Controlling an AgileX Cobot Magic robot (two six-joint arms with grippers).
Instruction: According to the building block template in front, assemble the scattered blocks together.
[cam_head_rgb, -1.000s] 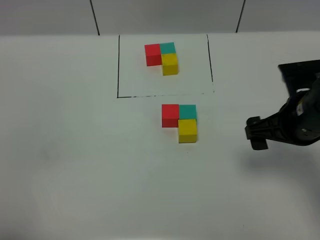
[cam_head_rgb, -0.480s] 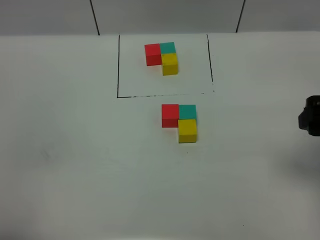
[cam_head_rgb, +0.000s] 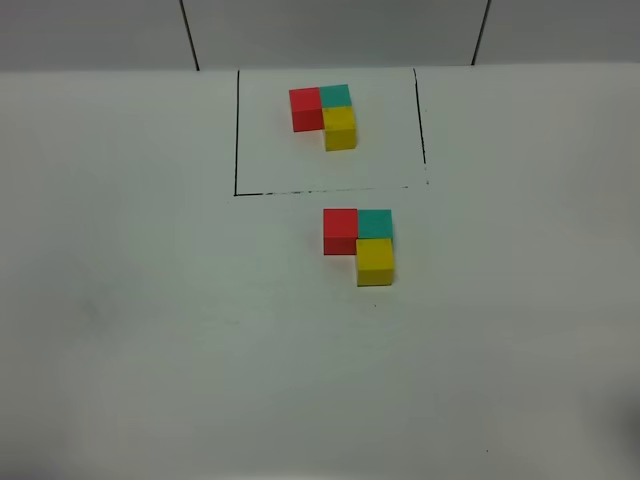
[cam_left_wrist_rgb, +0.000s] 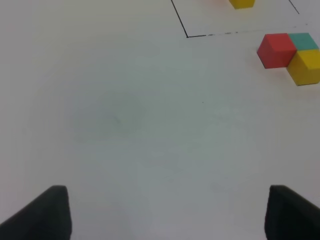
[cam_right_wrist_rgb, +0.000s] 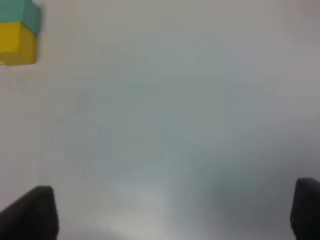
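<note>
Since the small matte red (cam_head_rgb: 340, 229), teal (cam_head_rgb: 376, 224) and yellow cubes (cam_head_rgb: 375, 261) already copy the black-framed L-shaped template (cam_head_rgb: 324, 114), both end effectors, left (cam_left_wrist_rgb: 167, 212) and right (cam_right_wrist_rgb: 175, 212), fingers apart and empty, should stay clear.

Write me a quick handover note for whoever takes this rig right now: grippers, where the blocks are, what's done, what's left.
Left gripper: open, empty, over bare table.
Right gripper: open, empty, off to the side of the blocks.
Template: inside the black frame at the far side.
Loose blocks: red, teal and yellow sit joined in an L just in front of the frame, same arrangement as the template.
Done: assembly looks complete.
Left: probably nothing; just confirm the blocks touch.
</note>
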